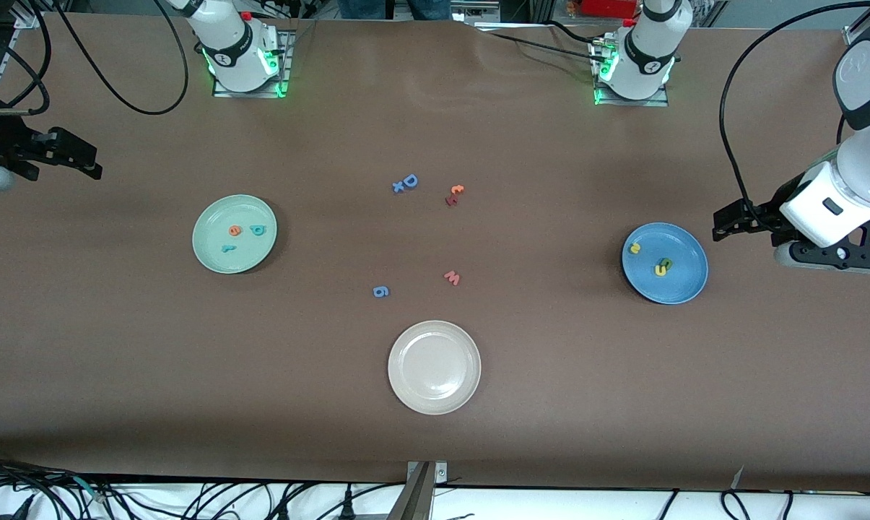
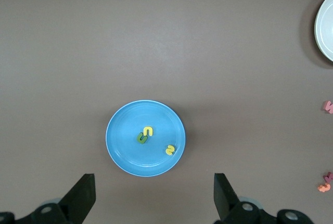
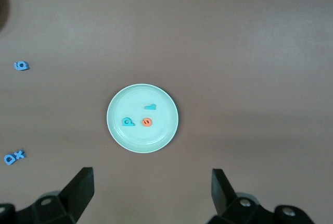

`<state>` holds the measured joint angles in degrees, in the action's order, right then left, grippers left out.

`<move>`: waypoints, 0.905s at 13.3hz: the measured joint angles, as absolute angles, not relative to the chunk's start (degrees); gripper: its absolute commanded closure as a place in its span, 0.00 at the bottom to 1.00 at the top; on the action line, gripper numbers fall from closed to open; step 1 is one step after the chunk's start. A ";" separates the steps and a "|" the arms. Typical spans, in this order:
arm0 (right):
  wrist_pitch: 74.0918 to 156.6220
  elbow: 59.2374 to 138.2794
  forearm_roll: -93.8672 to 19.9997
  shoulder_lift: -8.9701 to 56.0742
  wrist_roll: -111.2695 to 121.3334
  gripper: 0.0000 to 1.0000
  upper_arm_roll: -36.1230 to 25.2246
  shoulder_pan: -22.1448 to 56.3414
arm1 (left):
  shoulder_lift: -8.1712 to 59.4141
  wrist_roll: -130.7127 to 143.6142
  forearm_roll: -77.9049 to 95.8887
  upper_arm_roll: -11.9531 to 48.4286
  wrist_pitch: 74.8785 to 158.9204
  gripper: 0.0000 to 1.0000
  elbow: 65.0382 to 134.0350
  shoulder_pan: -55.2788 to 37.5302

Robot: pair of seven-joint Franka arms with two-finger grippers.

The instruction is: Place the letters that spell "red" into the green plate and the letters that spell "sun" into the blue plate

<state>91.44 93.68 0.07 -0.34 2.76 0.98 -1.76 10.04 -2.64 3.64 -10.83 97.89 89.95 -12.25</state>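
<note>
The pale green plate (image 1: 214,217) (image 3: 136,96) lies toward the right arm's end of the table. In it are the orange "e" (image 1: 235,230) (image 3: 146,122), the teal "d" (image 1: 258,230) (image 3: 127,122) and the teal "r" (image 1: 228,248) (image 3: 150,107). The blue plate (image 1: 686,285) (image 2: 129,152) lies toward the left arm's end and holds the yellow "s" (image 1: 634,248) (image 2: 170,150), with the yellow "u" (image 1: 660,271) (image 2: 149,131) touching the green "n" (image 1: 666,263) (image 2: 141,138). My left gripper (image 1: 720,225) (image 2: 154,198) hangs open and empty beside the blue plate. My right gripper (image 1: 92,162) (image 3: 151,193) is open and empty, off to the side of the green plate.
A beige-white plate (image 1: 406,390) sits nearest the front camera at mid-table. Loose letters lie in the middle: a blue "D" with an "x" (image 1: 406,183), an orange and a red piece (image 1: 454,194), a pink "w" (image 1: 452,277) and a blue "6" (image 1: 380,291).
</note>
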 measured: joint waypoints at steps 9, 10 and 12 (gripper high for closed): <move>88.15 93.57 0.14 -0.53 2.62 0.00 -0.77 -1.79 | 10.04 -2.64 3.64 -10.82 97.89 0.00 89.95 -12.25; 88.74 93.57 0.14 -0.50 2.59 0.00 -0.86 -1.80 | 10.04 -2.64 3.64 -10.82 97.89 0.00 89.95 -12.25; 89.70 93.62 0.13 -0.05 2.58 0.00 -1.21 -1.80 | 10.04 -2.64 3.64 -10.82 97.89 0.00 89.94 -12.25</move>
<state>89.70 93.62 0.13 -0.05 2.58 -1.21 -1.80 10.04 -2.64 3.64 -10.82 97.89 89.94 -12.25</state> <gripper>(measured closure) 0.000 0.000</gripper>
